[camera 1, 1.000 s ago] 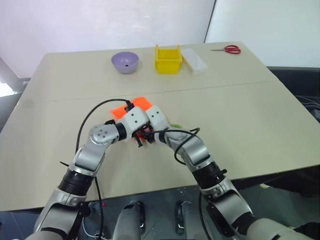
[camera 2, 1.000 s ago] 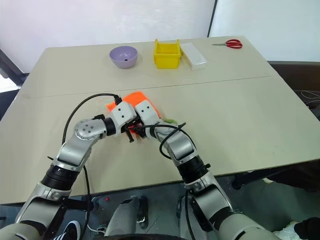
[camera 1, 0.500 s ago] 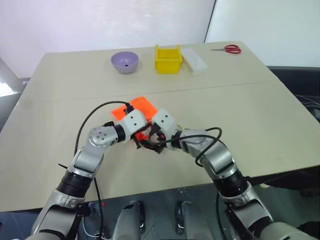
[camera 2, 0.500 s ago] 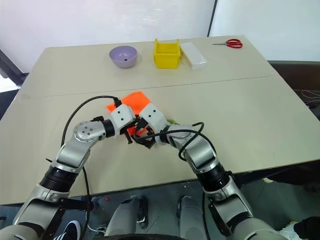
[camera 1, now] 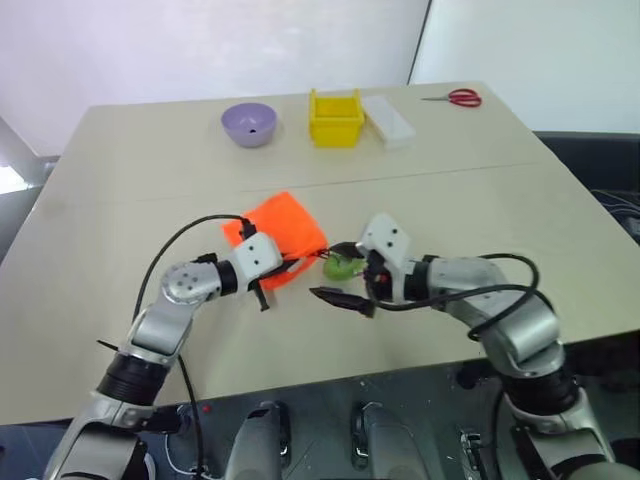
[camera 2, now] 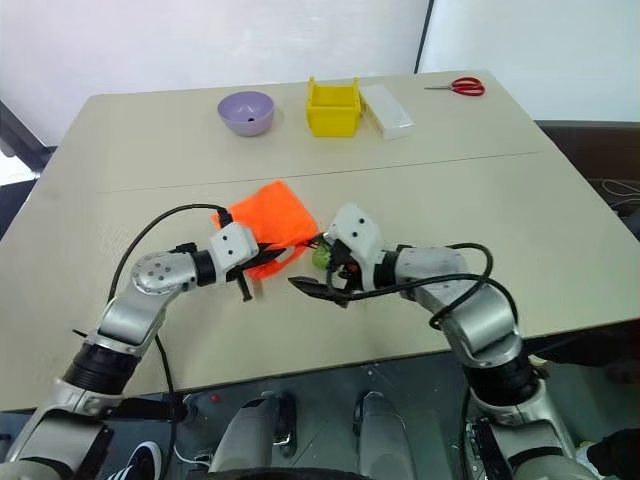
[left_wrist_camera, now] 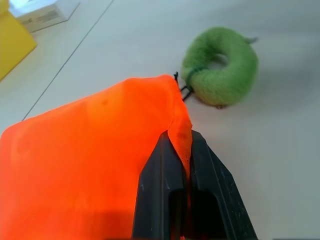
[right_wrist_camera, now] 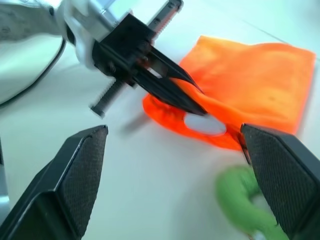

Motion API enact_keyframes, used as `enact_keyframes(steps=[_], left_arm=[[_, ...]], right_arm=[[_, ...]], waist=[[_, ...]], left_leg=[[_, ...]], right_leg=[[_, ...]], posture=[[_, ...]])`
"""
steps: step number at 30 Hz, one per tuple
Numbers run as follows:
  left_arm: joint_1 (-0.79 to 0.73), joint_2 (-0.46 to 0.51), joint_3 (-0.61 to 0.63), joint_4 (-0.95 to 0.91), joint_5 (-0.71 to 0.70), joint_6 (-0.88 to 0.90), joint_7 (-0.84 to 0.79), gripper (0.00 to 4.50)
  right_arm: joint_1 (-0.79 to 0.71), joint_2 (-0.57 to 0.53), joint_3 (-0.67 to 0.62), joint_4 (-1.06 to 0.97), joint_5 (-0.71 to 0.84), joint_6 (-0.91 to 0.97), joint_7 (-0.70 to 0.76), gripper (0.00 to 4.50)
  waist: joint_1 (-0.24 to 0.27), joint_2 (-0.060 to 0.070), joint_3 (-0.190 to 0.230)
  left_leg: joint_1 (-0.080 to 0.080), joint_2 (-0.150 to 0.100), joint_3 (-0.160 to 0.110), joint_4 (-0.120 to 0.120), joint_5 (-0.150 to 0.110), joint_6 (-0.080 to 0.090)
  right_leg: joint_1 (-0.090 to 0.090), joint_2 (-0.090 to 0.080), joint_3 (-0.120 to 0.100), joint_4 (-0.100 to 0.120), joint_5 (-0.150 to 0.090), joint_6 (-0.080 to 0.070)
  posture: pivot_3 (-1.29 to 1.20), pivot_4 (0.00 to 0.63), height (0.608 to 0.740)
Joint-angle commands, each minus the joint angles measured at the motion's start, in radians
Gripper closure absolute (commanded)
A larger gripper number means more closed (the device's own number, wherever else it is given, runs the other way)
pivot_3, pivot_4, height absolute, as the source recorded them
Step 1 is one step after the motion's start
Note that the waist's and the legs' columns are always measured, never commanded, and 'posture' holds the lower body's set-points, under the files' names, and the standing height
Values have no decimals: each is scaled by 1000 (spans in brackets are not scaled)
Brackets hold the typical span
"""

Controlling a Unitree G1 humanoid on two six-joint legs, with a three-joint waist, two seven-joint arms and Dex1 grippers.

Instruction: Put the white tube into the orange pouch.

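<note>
white tube (right_wrist_camera: 204, 124) mostly hidden inside orange pouch (camera 1: 285, 225)

The two eye views look from the robot's head, forward and down over the beige table (camera 1: 520, 200), and both show the same wide scene up to the far edge. The left wrist view looks along its own fingers, very near to the orange pouch (left_wrist_camera: 90, 150) and the green ring (left_wrist_camera: 220, 67). The right wrist view faces back toward the left gripper (right_wrist_camera: 187, 102), also near. Both wrist views share the pouch and the ring.
</note>
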Motion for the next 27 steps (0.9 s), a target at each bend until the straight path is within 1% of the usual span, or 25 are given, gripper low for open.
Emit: enact_keyframes(steps=[1,3,7,11,16,20,21,23,24,26,27], left_arm=[[3,2,-9,-3,9,-45,-9,4500],[0,-2,-19,11,22,-59,-5,4500],[-13,-13,-26,10,26,-66,-5,4500],[-17,-17,-25,12,27,-60,-2,4500],[-11,-16,-24,9,33,-61,2,4500],[-9,-16,-24,2,37,-59,5,4500],[-7,-17,-23,0,35,-59,6,4500],[-4,-17,-23,-1,37,-61,8,4500],[0,-18,-17,-3,28,-53,6,4500],[5,-13,-9,-2,26,-48,9,4500],[7,-15,-1,-2,21,-44,14,4500]], right_arm=[[11,-29,-17,92,-79,-124,-40,52],[15,-15,-2,135,-103,-170,-62,52],[30,4,80,156,-139,-225,-45,52],[11,14,123,210,-195,-261,-63,52],[-14,63,121,255,-196,-228,-84,52],[5,25,179,271,-230,-190,-45,52],[7,17,188,273,-236,-186,-37,279],[8,13,193,271,-242,-193,-31,941],[0,22,181,275,-242,-185,-44,1500],[-10,24,167,281,-248,-186,-55,2435],[-13,20,165,287,-258,-191,-61,2989]], waist=[[1,0,0],[0,0,0],[0,0,0],[0,0,0],[0,0,0],[2,0,0],[1,0,0],[2,0,0],[2,0,0],[2,0,0],[1,0,0]], left_leg=[[0,0,0,0,0,0],[0,0,1,0,0,0],[0,0,2,-1,1,2],[0,-1,2,-1,2,3],[0,0,2,1,2,3],[0,0,1,1,2,3],[0,0,2,0,2,3],[0,0,2,0,2,3],[0,0,2,0,2,3],[0,0,2,0,2,3],[0,0,2,1,2,3]], right_leg=[[0,0,0,0,0,0],[0,-1,0,0,0,0],[-1,-1,0,0,0,0],[-1,-1,0,0,0,1],[0,-1,0,1,0,0],[0,-1,-1,1,0,0],[0,-1,-1,1,0,0],[0,-2,-1,1,0,0],[0,-2,-1,1,0,0],[0,-1,-1,1,0,0],[0,-1,-1,1,0,0]], posture=[[0,150,740],[0,150,740],[0,150,740],[0,150,740],[0,150,740],[0,150,740],[0,150,740],[0,150,740],[0,150,740],[0,150,740],[0,150,740]])
